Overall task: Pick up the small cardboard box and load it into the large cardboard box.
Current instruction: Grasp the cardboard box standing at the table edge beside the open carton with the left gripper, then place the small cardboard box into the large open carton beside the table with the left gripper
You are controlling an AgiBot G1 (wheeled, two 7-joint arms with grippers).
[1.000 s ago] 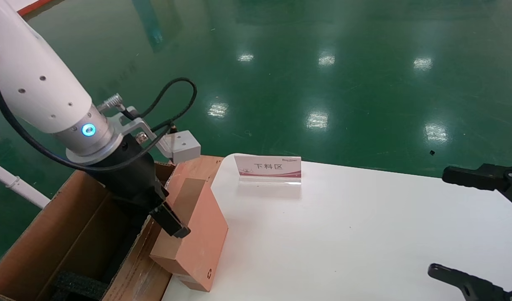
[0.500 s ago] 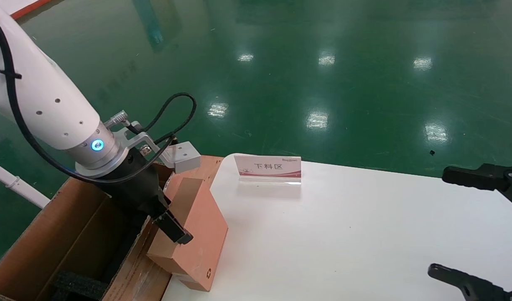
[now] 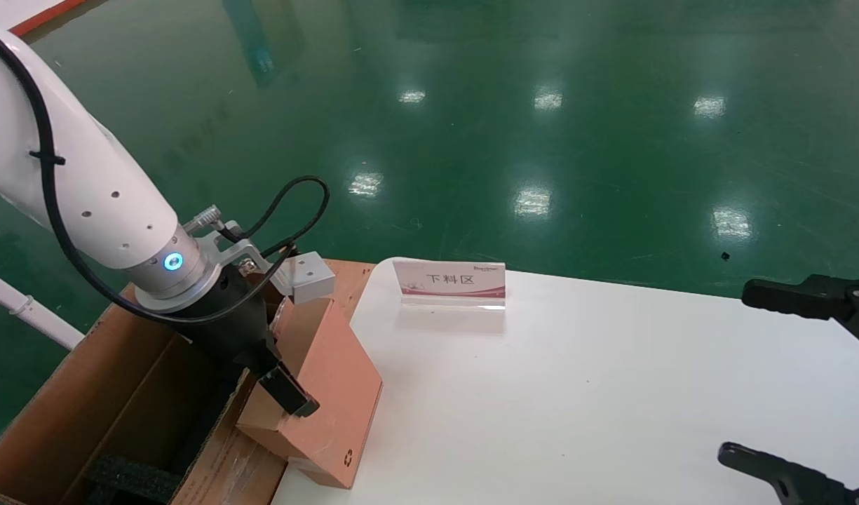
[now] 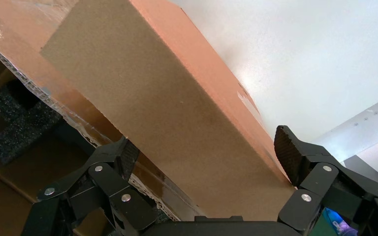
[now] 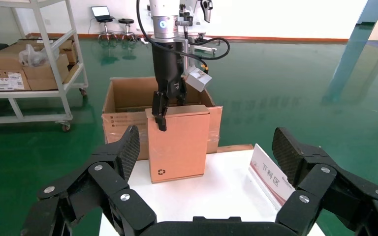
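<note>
Left gripper (image 3: 278, 382), black, on a white arm with a blue ring light, sits at the table's left edge with its two fingers open across the narrow top of the small cardboard box (image 3: 331, 393), a flat salmon-tan carton with a small dark recycling mark near its lower corner. In the left wrist view the ribbed pads (image 4: 290, 152) sit either side of the carton's brown top face (image 4: 162, 113).

The carton stands on edge and tilted, its top leaning toward the large cardboard box (image 3: 85, 393), a long brown corrugated carton with open flaps. Lower corner of the small carton sits at the very edge of the white tabletop (image 3: 576, 393); whether it touches the surface I cannot tell. It overlaps the taped flap of the large carton (image 4: 10, 34). Black foam pad (image 4: 17, 123) visible down inside the large carton.

From the right wrist view: small carton (image 5: 178, 142) upright in front of the large carton (image 5: 123, 105), left gripper (image 5: 166, 105) straddling its top edge from above.

Right gripper (image 3: 801, 379) hangs over the table's right side, well apart from both cartons, fingers spread wide, holding nothing.

White and pink acrylic sign with Chinese characters (image 3: 450, 280) stands at the far edge of the table. Glossy green floor (image 3: 541, 105) beyond. Metal shelving cart with boxes (image 5: 27, 64) stands in the background.
</note>
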